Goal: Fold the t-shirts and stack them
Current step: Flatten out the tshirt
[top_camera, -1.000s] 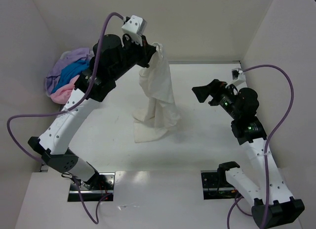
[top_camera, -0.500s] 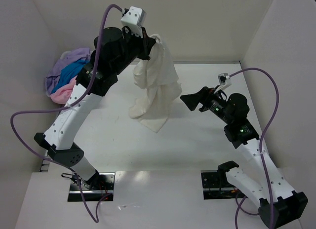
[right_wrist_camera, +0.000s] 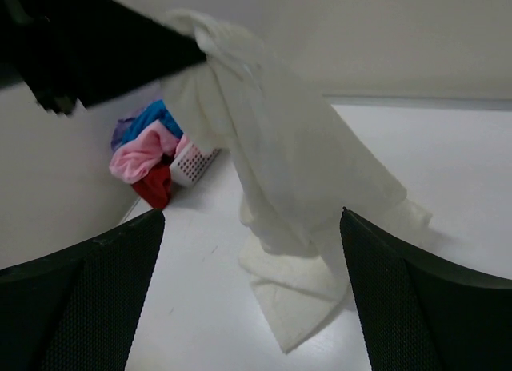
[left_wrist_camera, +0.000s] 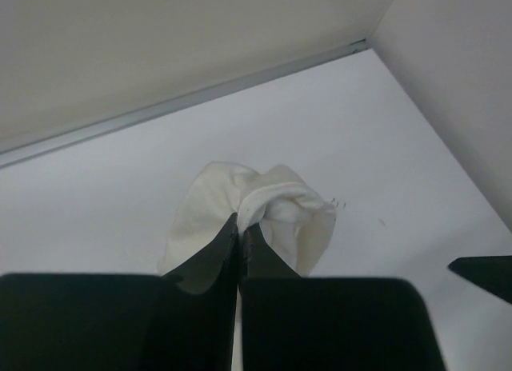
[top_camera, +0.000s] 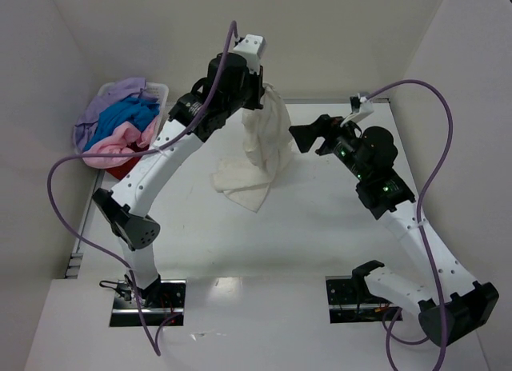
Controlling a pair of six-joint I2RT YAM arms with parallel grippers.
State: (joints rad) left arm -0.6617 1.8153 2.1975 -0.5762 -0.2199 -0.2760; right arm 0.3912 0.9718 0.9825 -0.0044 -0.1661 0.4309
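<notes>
My left gripper [top_camera: 260, 93] is raised high at the back of the table and shut on the top of the cream-white t-shirt [top_camera: 262, 147]. The shirt hangs down from it, its lower end crumpled on the table. It also shows in the left wrist view [left_wrist_camera: 272, 207] and in the right wrist view [right_wrist_camera: 280, 155]. My right gripper [top_camera: 302, 137] is open and empty, just right of the hanging shirt and facing it. The lilac [top_camera: 108, 107], bright blue [top_camera: 128, 119], pale pink [top_camera: 112, 143] and red [right_wrist_camera: 156, 185] t-shirts are heaped in the basket.
The white plastic basket [top_camera: 158, 89] stands at the far left against the wall; it also shows in the right wrist view [right_wrist_camera: 192, 165]. White walls close in the table at the back and both sides.
My left gripper has moved right and down with the cream-white shirt hanging from it. My right gripper has risen and moved left towards the shirt.
</notes>
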